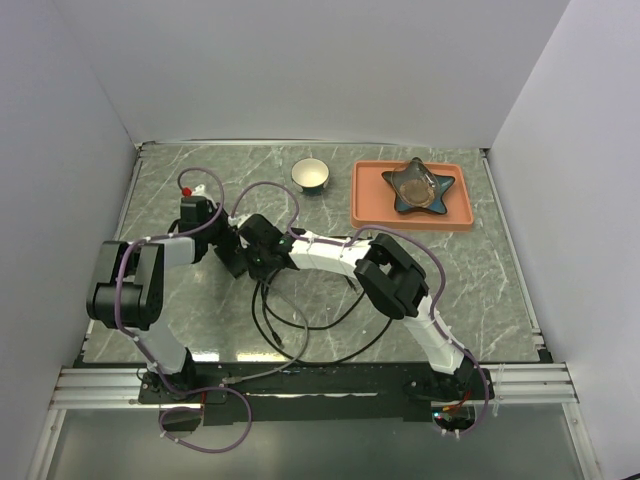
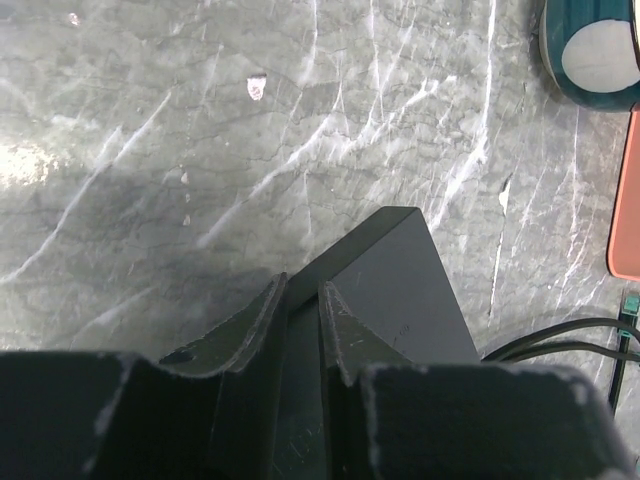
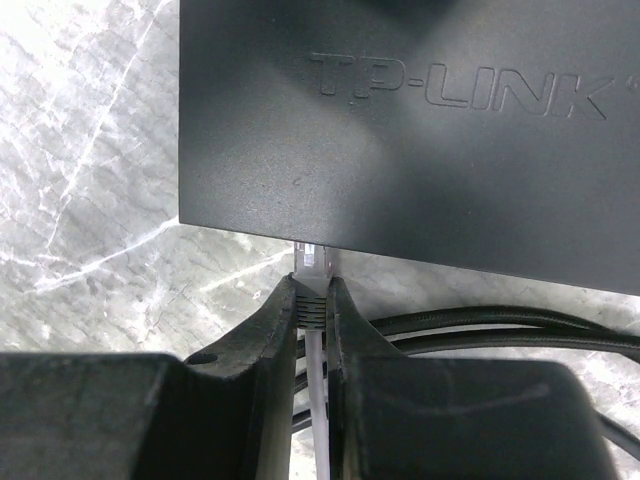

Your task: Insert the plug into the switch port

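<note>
Right wrist view shows the right gripper point(image 3: 312, 295) pinching the Ethernet plug point(image 3: 312, 258), its tip touching the TP-Link switch point(image 3: 400, 150) edge at 12 o'clock. The left gripper point(image 2: 302, 290) is part open at the switch's corner on the marble tabletop point(image 2: 200, 150).

My top camera sits high behind my two bases and looks down and forward across the whole worktop point(image 1: 480, 290), far enough off that both arms fit in. My left wrist camera rides low and close, looking out along my left tool point(image 2: 302, 287) over a corner of the switch point(image 2: 400, 280) toward the bowl point(image 2: 590, 50). My right wrist camera sits closer yet, looking past my right tool point(image 3: 313, 285) at the plug point(image 3: 312, 258) and the switch's edge; both wrist views share the switch and the cables point(image 3: 480, 322), small at the top view's centre.
</note>
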You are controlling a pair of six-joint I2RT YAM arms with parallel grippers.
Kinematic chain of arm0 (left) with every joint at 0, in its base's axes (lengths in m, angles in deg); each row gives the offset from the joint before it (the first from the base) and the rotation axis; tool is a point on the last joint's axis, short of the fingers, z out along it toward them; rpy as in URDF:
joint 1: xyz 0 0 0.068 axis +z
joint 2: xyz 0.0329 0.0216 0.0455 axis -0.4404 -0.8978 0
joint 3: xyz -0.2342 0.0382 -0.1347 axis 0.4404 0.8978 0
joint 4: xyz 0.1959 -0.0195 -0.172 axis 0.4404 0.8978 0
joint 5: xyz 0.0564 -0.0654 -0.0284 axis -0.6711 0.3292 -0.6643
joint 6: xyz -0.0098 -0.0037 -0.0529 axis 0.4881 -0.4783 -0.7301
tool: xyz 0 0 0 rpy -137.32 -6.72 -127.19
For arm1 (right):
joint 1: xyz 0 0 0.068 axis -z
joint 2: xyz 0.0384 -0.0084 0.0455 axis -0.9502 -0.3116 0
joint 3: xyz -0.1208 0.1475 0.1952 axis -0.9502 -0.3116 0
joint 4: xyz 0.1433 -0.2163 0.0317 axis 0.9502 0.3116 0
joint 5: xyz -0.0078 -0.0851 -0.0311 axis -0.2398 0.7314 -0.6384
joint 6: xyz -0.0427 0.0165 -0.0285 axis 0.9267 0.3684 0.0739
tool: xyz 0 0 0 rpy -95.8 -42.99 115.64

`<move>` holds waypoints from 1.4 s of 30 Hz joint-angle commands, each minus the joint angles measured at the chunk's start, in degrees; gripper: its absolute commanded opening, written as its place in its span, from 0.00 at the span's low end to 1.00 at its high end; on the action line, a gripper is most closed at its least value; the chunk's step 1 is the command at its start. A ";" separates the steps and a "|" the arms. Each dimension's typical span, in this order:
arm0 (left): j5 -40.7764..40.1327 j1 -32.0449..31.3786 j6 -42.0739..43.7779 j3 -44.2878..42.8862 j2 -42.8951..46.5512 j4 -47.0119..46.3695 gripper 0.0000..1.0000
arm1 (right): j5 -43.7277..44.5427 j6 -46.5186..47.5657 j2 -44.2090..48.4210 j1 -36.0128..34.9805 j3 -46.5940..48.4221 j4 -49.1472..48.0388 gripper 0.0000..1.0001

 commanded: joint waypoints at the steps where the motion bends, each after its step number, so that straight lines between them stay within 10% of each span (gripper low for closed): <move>1: 9.58 -4.72 -2.96 5.97 -0.42 20.74 0.23 | 9.99 -1.73 3.65 3.12 1.14 -11.07 0.00; 42: 8.69 -9.11 -6.39 14.85 3.54 17.40 0.14 | 11.84 -5.68 -2.32 4.00 10.79 -8.09 0.00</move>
